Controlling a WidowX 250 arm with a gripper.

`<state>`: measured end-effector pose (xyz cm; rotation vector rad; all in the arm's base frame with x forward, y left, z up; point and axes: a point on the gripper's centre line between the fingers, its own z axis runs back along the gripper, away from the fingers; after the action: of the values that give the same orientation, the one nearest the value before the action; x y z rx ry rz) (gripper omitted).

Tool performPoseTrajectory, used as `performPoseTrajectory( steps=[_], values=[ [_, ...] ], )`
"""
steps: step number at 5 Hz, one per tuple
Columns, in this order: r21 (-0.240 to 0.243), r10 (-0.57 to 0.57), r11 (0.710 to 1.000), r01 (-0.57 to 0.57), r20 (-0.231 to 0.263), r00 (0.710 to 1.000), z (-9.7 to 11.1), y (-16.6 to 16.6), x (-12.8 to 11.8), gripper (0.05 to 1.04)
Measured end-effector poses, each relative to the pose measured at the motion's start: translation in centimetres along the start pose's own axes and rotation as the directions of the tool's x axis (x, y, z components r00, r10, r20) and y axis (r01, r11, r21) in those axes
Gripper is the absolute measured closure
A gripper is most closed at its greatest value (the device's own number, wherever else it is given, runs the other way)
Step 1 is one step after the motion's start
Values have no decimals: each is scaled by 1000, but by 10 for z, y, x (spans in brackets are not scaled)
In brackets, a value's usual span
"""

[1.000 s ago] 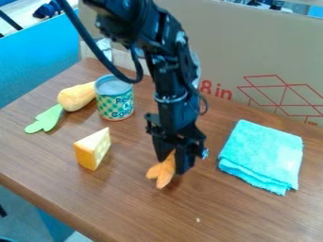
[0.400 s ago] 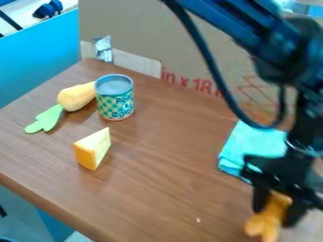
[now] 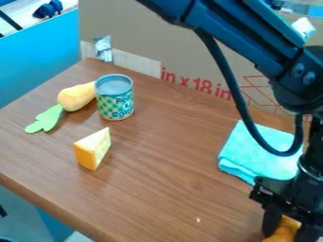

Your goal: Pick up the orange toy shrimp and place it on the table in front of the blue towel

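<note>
At the lower right corner of the camera view is the gripper [image 3: 283, 229], shut on an orange toy [image 3: 285, 229] held between its fingers. The toy's lower part is cut off by the frame's bottom edge. Just above and behind the gripper lies a folded turquoise cloth [image 3: 260, 153], partly covered by the arm and its cable. Left of centre a yellow cheese wedge [image 3: 93, 149] sits on the wooden table [image 3: 157, 175]. Behind the wedge stands a can [image 3: 115, 98] with a checkered label, and beside it lies a yellow toy vegetable [image 3: 77, 97] with green leaves.
A large cardboard box [image 3: 189, 52] with red print walls off the table's back. A blue panel [image 3: 38, 56] rises past the left side. The table's front edge runs from the left toward the bottom centre.
With the orange toy in its grasp, the gripper has moved from the table's middle, in front of the cloth, to the lower right corner. The can, wedge and yellow toy vegetable have stayed put.
</note>
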<state>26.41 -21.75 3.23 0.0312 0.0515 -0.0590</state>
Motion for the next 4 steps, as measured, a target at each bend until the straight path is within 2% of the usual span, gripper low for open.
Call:
performPoseTrajectory(
  steps=[1, 2, 3, 4],
  values=[
    [-9, 40, 999, -40, 10, 999, -4, 7, 4, 506],
    [-112, 123, 987, -119, 34, 992, -7, 23, 1, 209],
    [-231, 215, 955, -184, 116, 970, 4, 24, -3, 72],
    [-365, 246, 914, -176, 155, 957, 28, 21, -1, 75]
  ],
)
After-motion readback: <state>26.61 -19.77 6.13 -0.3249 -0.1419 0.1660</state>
